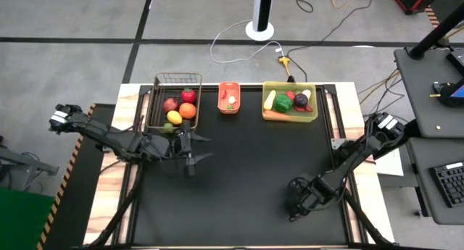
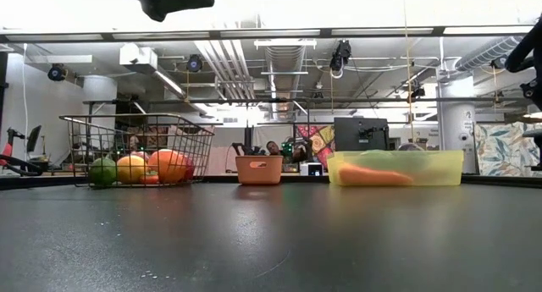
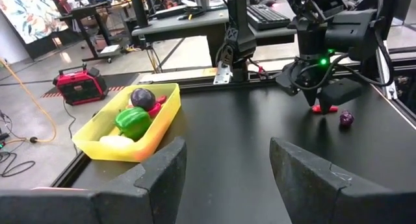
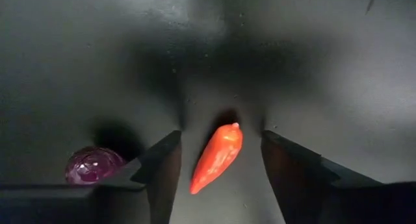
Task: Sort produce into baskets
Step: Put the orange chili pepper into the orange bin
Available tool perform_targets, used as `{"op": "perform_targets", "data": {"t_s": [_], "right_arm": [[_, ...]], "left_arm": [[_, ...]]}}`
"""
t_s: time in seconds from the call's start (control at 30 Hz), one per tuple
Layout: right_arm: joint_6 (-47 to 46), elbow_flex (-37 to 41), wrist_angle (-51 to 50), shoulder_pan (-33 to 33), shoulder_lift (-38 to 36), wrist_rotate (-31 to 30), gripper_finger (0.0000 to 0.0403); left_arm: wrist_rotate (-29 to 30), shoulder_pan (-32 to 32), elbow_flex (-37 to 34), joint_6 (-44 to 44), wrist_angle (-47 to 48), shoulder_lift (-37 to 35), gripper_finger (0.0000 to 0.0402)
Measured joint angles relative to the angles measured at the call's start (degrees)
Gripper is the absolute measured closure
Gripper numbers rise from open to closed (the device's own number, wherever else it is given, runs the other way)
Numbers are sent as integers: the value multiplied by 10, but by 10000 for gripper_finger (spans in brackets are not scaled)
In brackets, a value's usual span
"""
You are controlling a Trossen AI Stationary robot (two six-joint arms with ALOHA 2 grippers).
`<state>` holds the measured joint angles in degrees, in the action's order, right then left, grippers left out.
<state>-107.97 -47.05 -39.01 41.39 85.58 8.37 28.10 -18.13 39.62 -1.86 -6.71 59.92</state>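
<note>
While most of the toy produce already sits in the three containers along the far edge of the black worktop (image 1: 239,199), two pieces are left on the mat near the right side: a small red tapered plastic chilli (image 4: 217,157) and a round dark-purple toy fruit (image 4: 94,165) just beside it. The right gripper (image 4: 220,160) hangs straight above the chilli, pointing down, its jaws spread wide with one finger on either side and neither touching it. The chilli's long axis runs roughly along the gap between the fingers, only slightly slanted, so a closing stroke would meet its narrow width, which looks a fair line for a grasp. The purple fruit lies outside one finger, near enough that a descent could nudge it. In the high view the right arm is folded low over the near right of the worktop, far closer to these pieces than the left arm. The left gripper (image 3: 224,172) hovers near the dark wire-mesh basket (image 1: 175,80) holding apples, an orange and a lemon, jaws released and empty, facing across the worktop. The small orange plastic basket (image 1: 229,97) stands mid-row, and the translucent yellow-green plastic bin (image 1: 289,114), with pepper, eggplant and carrot, is the nearest container to the right arm.
</note>
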Motion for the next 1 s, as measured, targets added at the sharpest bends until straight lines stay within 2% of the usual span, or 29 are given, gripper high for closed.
{"op": "perform_targets", "data": {"t_s": [0.33, 0.47, 0.6, 0.77, 0.9, 1.0], "right_arm": [[5, 8, 4, 0, 12, 4, 318], [6, 8, 5, 0, 12, -4, 353], [6, 7, 4, 0, 12, -5, 363], [11, 7, 3, -10, 3, -11, 356], [48, 1, 8, -37, -17, -74, 356], [115, -12, 9, -78, -29, -96, 359]], "left_arm": [[0, 0, 0, 20, 3, 0, 199], [0, 0, 0, 24, 4, 0, 199], [0, 0, 0, 29, 5, 0, 199], [0, 0, 0, 39, 4, 0, 199], [0, 0, 0, 48, 4, 0, 199], [0, 0, 0, 57, 4, 0, 199]]}}
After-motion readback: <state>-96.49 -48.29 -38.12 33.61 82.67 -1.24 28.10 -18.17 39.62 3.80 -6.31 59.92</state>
